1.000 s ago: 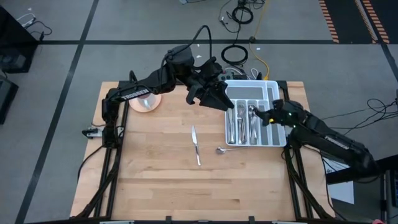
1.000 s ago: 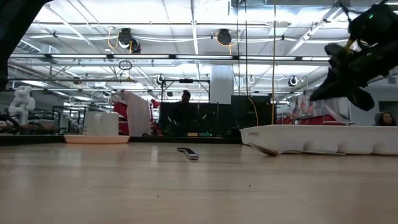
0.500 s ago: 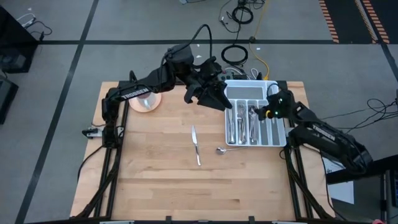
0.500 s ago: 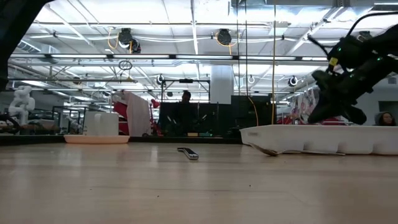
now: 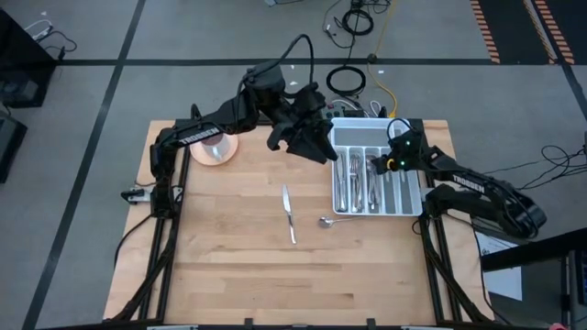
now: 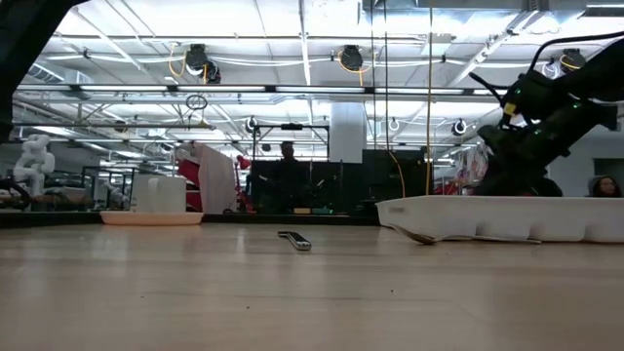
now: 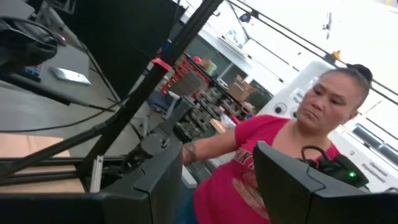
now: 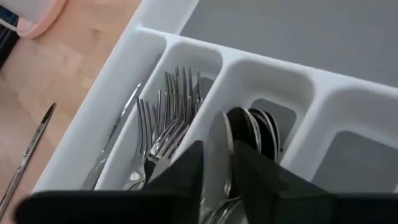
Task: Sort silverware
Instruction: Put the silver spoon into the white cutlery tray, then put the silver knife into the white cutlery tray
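Grey floor (image 5: 183, 37) with black lines, cables (image 5: 348, 78) behind the table (image 5: 229, 266).

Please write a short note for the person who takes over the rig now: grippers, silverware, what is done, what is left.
Right gripper: down in the white tray, fingers opening to let go of a spoon in the spoon compartment.
Left gripper: open, empty, raised beside the tray.
Done: forks and spoons lie in the tray.
Left: a knife and a spoon on the table.
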`<state>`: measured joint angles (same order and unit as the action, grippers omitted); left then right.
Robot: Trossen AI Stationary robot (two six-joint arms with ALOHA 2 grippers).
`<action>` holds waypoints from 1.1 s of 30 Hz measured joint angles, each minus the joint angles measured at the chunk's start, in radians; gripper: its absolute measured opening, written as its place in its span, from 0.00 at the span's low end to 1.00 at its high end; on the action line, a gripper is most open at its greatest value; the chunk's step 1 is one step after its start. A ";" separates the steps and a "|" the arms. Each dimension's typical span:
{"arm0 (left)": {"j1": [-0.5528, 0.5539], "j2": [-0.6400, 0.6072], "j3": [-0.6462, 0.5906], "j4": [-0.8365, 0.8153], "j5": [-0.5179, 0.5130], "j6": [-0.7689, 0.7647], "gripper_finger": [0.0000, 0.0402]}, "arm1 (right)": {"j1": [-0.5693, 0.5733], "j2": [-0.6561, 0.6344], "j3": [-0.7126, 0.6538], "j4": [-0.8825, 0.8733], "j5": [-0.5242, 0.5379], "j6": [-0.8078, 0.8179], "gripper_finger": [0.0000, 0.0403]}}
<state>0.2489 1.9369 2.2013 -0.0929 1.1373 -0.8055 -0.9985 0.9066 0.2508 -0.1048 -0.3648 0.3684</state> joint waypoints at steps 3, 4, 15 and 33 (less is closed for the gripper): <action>0.000 0.000 0.000 -0.001 0.005 0.000 0.49 | 0.000 -0.013 0.000 0.012 -0.003 -0.018 0.28; 0.000 0.000 0.000 0.000 0.005 0.000 0.49 | 0.000 -0.022 0.000 0.019 -0.010 -0.033 0.30; 0.011 -0.118 0.005 -0.449 0.012 0.240 0.49 | 0.005 -0.263 0.367 -0.116 -0.107 -0.146 0.34; -0.205 -0.042 -0.275 -1.270 -0.837 1.278 0.49 | 0.005 -0.318 0.665 -0.616 -0.030 -0.321 0.35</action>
<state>0.0443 1.8951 1.9260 -1.3628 0.3000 0.4722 -0.9932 0.5885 0.9161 -0.7211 -0.3952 0.0470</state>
